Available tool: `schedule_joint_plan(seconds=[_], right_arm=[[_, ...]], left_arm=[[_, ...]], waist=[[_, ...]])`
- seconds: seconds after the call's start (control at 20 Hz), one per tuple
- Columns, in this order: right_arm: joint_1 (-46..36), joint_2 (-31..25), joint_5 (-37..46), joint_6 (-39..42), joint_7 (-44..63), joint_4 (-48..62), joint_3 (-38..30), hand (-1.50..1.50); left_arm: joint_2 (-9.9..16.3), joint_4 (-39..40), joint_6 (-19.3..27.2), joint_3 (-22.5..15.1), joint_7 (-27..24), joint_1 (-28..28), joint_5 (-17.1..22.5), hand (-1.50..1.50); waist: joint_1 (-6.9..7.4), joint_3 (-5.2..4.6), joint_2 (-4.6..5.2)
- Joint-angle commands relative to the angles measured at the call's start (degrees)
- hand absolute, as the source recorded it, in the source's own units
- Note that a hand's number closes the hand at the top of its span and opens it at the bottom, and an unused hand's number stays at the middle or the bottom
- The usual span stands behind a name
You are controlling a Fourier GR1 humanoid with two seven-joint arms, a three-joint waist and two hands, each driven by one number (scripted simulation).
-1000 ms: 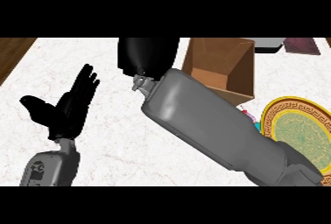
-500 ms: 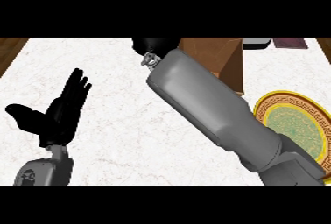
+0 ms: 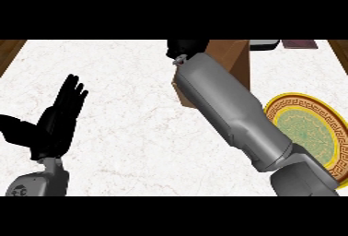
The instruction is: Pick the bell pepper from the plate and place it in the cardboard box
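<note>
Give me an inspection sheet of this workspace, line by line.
Surface: white marbled counter.
Job's things: cardboard box at the far edge, mostly behind the right forearm; plate at right shows no bell pepper.
Clutter: two flat items beyond the box.
Hands: left hand open, fingers up, resting at left; right hand at the box, fingers not readable.
Cables: nothing seen.
Surroundings: wooden strip at the far left.

No legible text, numbers or brand marks appear on any surface. The plate (image 3: 319,120) bears only a gold key-pattern border, not lettering. A small dark mark on the left forearm (image 3: 20,189) near the lower edge may be a logo; it cannot be read.
</note>
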Motion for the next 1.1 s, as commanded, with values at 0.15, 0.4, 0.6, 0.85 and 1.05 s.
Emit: schedule_joint_plan(seconds=[0.15, 0.4, 0.6, 0.85, 1.05], right_arm=[[1.8, 0.2, -7.2, 7.9, -1.1, 8.2, -7.4, -1.5], [6.6, -0.3, -3.7, -8.6, -8.7, 8.7, -7.4, -1.5], [5.4, -2.9, 0.4, -21.1, -12.9, 3.6, -5.6, -1.5], [5.2, -2.4, -2.2, -31.5, -14.7, 0.5, -10.8, -1.5], [6.9, -1.1, -9.0, -37.2, -16.1, -6.8, -17.0, -1.5]], left_arm=[[-1.7, -0.3, 1.0, -1.5, -1.4, 1.8, -1.4, 0.0], [0.6, -2.9, 0.5, 0.1, 3.8, -0.5, 0.3, 0.0], [-0.6, 0.3, 1.0, -0.1, -0.2, 0.3, -1.0, 0.0], [-1.5, -1.1, 0.1, -1.4, -2.3, 3.3, -1.1, 0.0], [-0.6, -0.8, 0.5, 0.0, -1.2, 2.9, -0.8, 0.0]], waist=[[-0.59, 0.04, 0.01], [-0.51, 0.09, 0.03], [-0.96, 0.09, 0.07], [-0.77, 0.08, -0.08], [-1.6, 0.14, -0.35]])
